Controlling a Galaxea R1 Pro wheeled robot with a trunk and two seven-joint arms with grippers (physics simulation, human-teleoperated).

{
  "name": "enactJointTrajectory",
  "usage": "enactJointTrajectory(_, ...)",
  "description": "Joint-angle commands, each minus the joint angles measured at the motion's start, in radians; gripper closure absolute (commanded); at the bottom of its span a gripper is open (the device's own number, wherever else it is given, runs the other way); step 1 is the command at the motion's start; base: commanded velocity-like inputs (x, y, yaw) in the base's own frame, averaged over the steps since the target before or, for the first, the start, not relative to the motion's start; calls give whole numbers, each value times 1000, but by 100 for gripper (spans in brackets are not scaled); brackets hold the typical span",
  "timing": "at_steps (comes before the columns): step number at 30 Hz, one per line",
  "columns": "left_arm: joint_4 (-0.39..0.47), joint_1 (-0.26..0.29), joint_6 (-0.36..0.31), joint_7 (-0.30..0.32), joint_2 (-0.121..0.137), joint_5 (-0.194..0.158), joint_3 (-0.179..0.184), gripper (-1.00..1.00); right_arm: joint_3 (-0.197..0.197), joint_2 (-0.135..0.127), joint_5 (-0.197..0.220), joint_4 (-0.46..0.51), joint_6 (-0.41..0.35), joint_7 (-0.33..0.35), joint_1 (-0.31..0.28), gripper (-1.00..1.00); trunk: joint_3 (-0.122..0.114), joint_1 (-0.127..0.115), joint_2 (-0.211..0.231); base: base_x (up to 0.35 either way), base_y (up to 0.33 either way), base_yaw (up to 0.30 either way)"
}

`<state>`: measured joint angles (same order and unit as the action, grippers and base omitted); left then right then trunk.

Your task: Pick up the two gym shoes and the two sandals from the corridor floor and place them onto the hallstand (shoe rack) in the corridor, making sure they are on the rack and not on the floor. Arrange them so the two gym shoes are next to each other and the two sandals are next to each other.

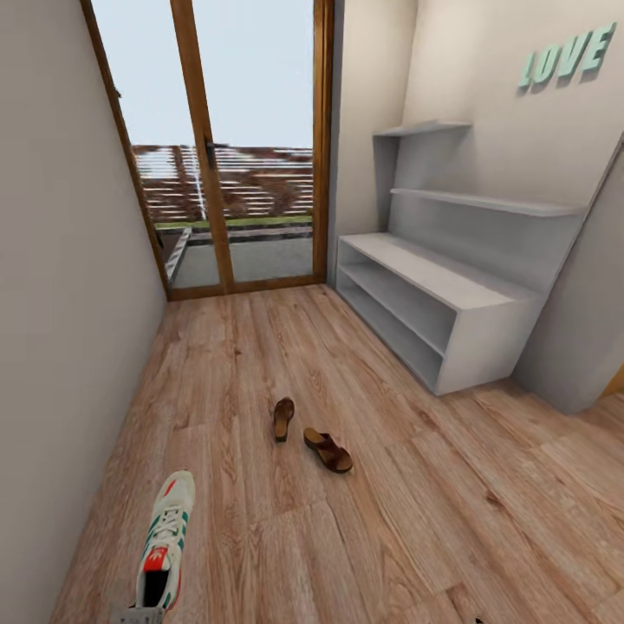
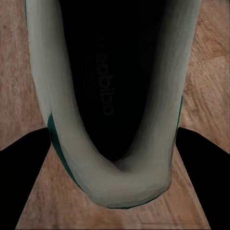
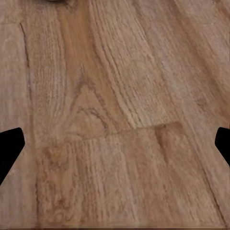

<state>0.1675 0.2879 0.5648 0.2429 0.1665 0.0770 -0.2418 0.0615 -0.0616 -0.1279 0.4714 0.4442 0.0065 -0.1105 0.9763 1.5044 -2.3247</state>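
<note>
Our left gripper (image 2: 115, 143) holds a gym shoe (image 2: 112, 86); insole reads "adidas"; "LOVE" (image 1: 568, 56) at two o'clock.

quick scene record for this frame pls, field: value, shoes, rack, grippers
gym shoe: one in head view, held above the corridor floor near the left wall
left gripper: jaws closed on either side of the shoe's heel, holding it
sandals: both on the floor, mid-corridor, apart, angled differently
hallstand: right wall, both shelf levels bare
right gripper: jaws open over bare planks
glass door: far end, shut
placed on rack: none yet
</note>
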Motion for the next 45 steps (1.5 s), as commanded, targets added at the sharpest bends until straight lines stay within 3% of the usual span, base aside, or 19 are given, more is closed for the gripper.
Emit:
enactJointTrajectory(1, -7, -5, -3, 10, 2, 2, -9, 100, 2, 7, -5, -6, -3, 4, 1, -100, 1, 0, 0, 0, 0, 0)
enactJointTrajectory(10, -21, -46, -36, 30, 1, -38, -13, 100, -3, 6, 28, -57, -53, 8, 4, -100, 1, 0, 0, 2, 0, 0)
enactJointTrajectory(28, -25, -49, -36, 31, 1, -37, -13, 100, -2, 6, 31, -63, -62, 7, 5, -100, 1, 0, 0, 199, 184, 0)
enactJointTrajectory(45, -26, -49, -36, 30, 1, -34, -13, 100, 0, 5, 30, -63, -59, 6, 5, -100, 1, 0, 0, 31, 13, 0)
